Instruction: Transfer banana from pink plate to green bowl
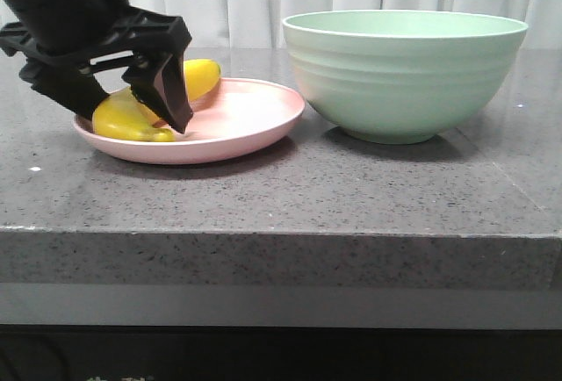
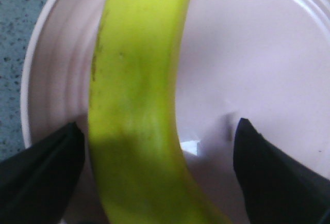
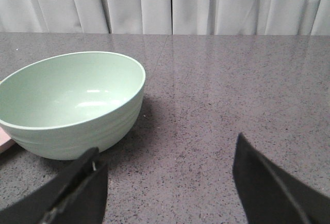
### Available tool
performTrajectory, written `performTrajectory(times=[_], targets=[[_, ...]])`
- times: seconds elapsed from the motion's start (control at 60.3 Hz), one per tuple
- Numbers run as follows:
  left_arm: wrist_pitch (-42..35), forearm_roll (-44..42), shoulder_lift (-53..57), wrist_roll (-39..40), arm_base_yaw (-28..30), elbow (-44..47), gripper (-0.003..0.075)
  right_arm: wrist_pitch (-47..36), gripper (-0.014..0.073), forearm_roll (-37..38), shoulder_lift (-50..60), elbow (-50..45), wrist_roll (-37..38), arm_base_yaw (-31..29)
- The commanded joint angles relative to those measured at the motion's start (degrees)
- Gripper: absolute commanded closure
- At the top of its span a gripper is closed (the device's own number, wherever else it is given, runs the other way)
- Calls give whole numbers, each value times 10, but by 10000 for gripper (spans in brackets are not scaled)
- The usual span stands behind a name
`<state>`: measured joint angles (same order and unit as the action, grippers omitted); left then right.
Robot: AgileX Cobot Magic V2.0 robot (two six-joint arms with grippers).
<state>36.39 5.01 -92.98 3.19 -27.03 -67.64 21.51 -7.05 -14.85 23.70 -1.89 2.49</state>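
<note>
The yellow banana (image 1: 121,123) lies on the pink plate (image 1: 250,118) at the left of the table. My left gripper (image 1: 132,118) is down on the plate, open, with one finger on each side of the banana. In the left wrist view the banana (image 2: 139,105) runs between the black fingers (image 2: 268,177) over the plate (image 2: 247,53); the gripper (image 2: 157,141) has a clear gap on one side. The green bowl (image 1: 404,74) stands to the right of the plate and is empty (image 3: 72,100). My right gripper (image 3: 167,167) is open and empty, beside the bowl above the table.
The dark grey speckled tabletop (image 1: 281,197) ends in a front edge close to the camera. White curtains (image 3: 170,2) hang behind the table. A sliver of the pink plate (image 3: 4,140) shows behind the bowl in the right wrist view.
</note>
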Motion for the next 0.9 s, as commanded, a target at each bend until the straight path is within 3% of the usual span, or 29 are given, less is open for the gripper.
performTrajectory(times=[0.0,0.133,0.464,0.647,0.879], targets=[[-21,6,19,-1,-4,-18,136,-43,62,-3,-10,22,-3,-3],[-21,6,19,-1,-4,-18,215,-43,62,-3,-10,22,-3,-3],[-68,6,23,-1,-4,-18,628,-43,62,-3,-10,22,-3,-3],[-75,2,75,-1,-4,-18,652,-11,64,-24,-14,29,-3,-2],[-9,-1,179,-26,-32,-16,652,62,64,-151,-99,84,-3,-2]])
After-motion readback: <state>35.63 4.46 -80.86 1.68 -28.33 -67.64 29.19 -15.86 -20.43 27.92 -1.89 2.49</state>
